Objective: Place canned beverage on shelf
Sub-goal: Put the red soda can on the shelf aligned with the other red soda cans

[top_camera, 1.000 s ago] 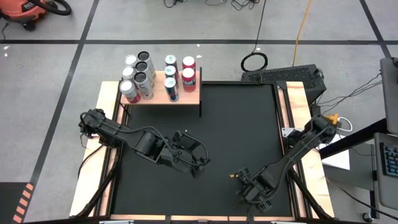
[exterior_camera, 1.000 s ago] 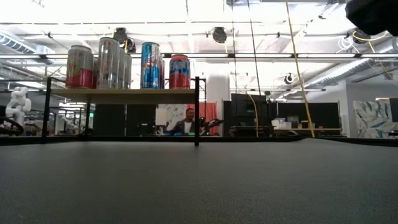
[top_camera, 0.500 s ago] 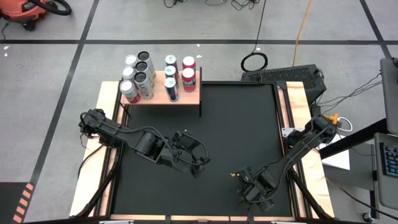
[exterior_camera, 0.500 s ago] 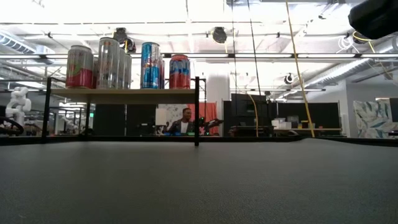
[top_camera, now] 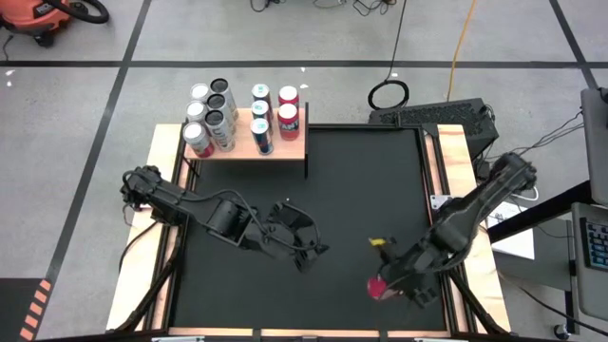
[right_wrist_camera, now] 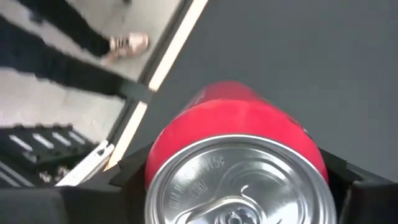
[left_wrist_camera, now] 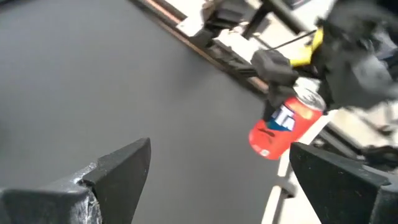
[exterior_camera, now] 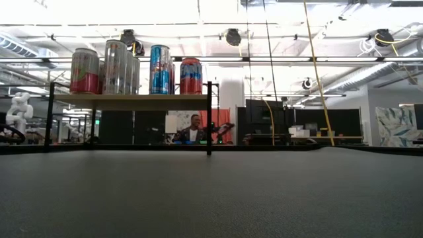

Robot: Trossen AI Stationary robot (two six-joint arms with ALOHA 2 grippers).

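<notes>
Here the right gripper [top_camera: 388, 285] is clamped on a red can [top_camera: 378, 288] with a silver top and blue-and-white lettering, well away from the wooden shelf [top_camera: 285, 147]. Nearer the shelf, the left gripper [top_camera: 309, 249] hangs with fingers apart.

A red canned beverage [top_camera: 378, 287] with a silver top and a blue-and-white label sits clamped in the right tool [top_camera: 389, 285], tilted, over the near right part of the black tabletop [top_camera: 351, 190]. The shelf [top_camera: 285, 147], a pale wood board on thin black supports, stands at the far left corner, well apart, carrying a cluster of upright cans [top_camera: 214, 114].
</notes>
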